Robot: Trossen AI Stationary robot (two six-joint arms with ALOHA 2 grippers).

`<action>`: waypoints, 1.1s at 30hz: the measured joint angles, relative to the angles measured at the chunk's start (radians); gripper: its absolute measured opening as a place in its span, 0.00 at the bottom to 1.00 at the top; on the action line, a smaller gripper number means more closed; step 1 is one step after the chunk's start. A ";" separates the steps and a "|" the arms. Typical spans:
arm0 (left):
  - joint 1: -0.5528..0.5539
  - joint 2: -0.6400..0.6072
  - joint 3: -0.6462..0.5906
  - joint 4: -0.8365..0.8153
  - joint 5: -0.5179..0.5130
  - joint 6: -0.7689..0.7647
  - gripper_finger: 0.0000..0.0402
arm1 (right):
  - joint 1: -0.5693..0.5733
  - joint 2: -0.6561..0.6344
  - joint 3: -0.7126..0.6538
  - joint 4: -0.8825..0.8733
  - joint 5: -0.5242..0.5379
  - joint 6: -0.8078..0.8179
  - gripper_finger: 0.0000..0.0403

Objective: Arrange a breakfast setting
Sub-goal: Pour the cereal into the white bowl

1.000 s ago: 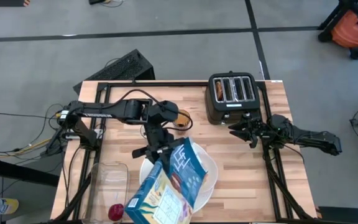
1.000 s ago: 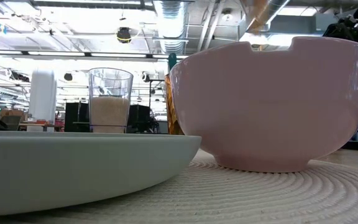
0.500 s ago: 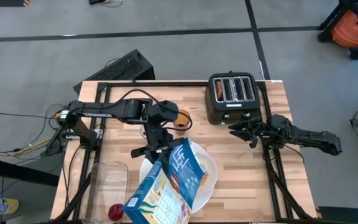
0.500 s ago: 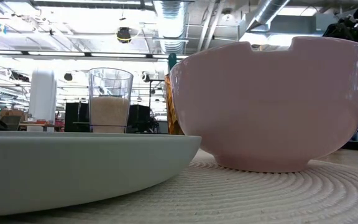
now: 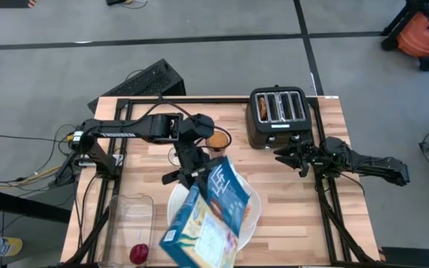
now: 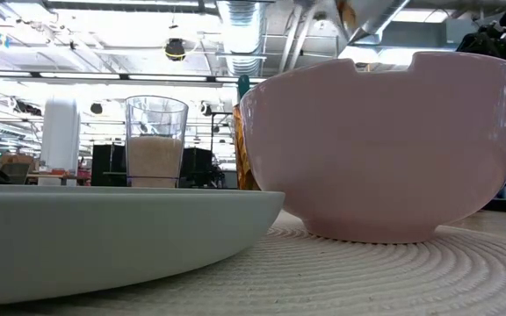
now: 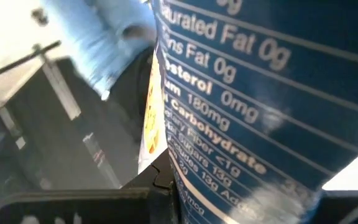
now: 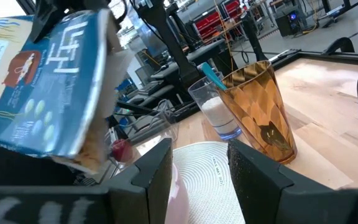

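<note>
My left gripper is shut on the blue cereal box, which hangs tilted above the round white mat. The right wrist view shows the box with tan stuff at its lower end. The pink bowl stands on the woven mat, next to the large white plate. A blue-handled spoon stands in an amber glass. The red apple lies at the near left. My right gripper waits open at the table's right side. My left gripper holds the box at its far end, and the narrow panel with the nutrition print runs in between the fingers. The fingers come from the table's far left, slanting slightly down. The box is lifted clear and tilted, its near end over the mat.
A black four-slot toaster stands at the far right. An amber glass stands just beyond the box. A clear plastic tub sits at the near left. Bare wood lies between the mat and the right arm.
The box has swung a little toward the table's right in my left gripper's hold and turned slightly. In the low view its edge showed above the bowl, went out of sight, and shows again now.
</note>
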 joint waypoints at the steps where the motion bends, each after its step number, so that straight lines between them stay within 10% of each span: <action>1: -0.001 0.000 0.000 -0.005 0.021 0.003 0.17 | 0.000 0.000 0.000 0.000 0.000 0.000 0.44; 33: -0.003 0.000 0.000 -0.055 0.045 0.066 0.17 | 0.000 0.000 0.000 0.000 0.000 0.000 0.44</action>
